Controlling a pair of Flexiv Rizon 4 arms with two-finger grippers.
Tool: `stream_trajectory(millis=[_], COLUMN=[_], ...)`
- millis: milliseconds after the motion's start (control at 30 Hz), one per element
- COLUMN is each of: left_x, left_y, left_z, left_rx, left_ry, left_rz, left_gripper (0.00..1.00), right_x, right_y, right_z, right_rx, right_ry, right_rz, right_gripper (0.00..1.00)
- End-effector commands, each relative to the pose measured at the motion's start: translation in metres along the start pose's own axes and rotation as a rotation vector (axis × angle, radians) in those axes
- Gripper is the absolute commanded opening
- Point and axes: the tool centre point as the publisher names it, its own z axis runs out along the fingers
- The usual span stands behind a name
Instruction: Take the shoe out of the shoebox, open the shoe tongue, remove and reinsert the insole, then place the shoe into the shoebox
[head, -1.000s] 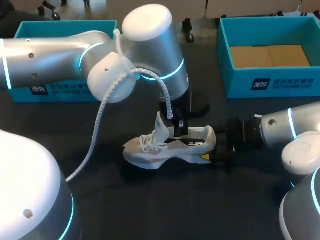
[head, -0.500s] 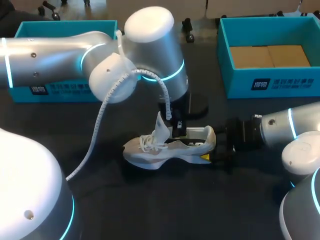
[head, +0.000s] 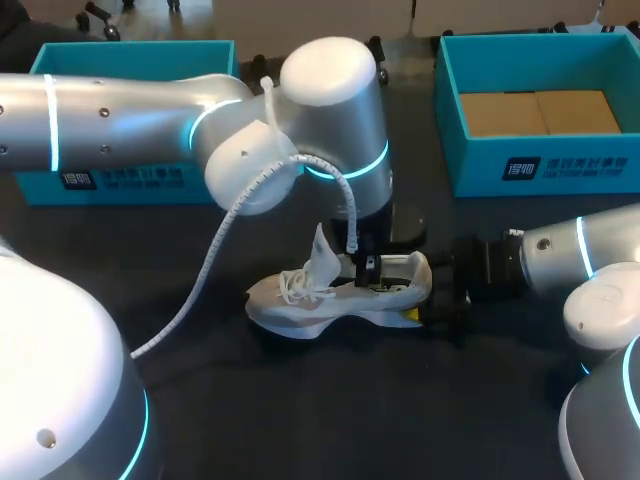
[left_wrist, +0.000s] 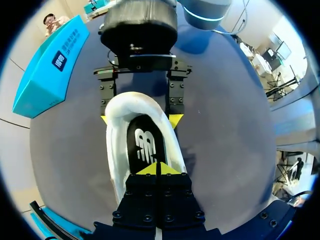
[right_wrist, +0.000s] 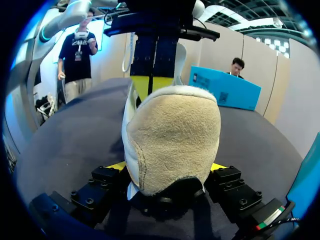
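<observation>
— Where is the shoe?

— The shoe (head: 335, 295) sits on its sole in the middle of the bench (head: 330, 420). It is outside both the blue box (head: 560, 165) at the far right corner and the other blue box (head: 100, 55) at the far left. The tongue (head: 322, 255) stands up and the insole (left_wrist: 145, 145) lies flat inside. My left tool (left_wrist: 159, 169) is down in the opening with its tips pressed together over the insole. I cannot tell whether any of it is pinched. My right tool (right_wrist: 167, 167) clamps the heel from both sides.

— What worries you?

— If the left tips have closed on nothing, a lift brings up no insole. If they have caught the lining too, the pull could drag the shoe out of the right tool, which only has the padded heel. A snag on the tongue or the laces (head: 295, 285) could tip the shoe.

— Which view tells you most?

— The head view shows the left tool reaching into the shoe; the left wrist view shows its tips closed above the insole. The right wrist view shows the heel seated in its grip, but nothing inside the shoe.
</observation>
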Motion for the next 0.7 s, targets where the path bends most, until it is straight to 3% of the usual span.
stream_trajectory(millis=[33, 633, 700], left_x=[-0.001, 0.008, 0.008], left_y=[-0.003, 0.006, 0.007], left_z=[0.012, 0.026, 0.028], left_rx=[-0.005, -0.029, -0.034], left_ry=[0.003, 0.129, 0.133], left_rz=[0.001, 0.050, 0.051], left_gripper=[0.00, 0.00, 0.09], right_x=[0.000, 0.000, 0.000], right_y=[0.000, 0.000, 0.000], right_z=[0.006, 0.006, 0.006], right_rx=[0.008, 0.008, 0.008], right_ry=[-0.001, -0.001, -0.001], right_rz=[0.001, 0.001, 0.001], right_gripper=[0.00, 0.00, 0.00])
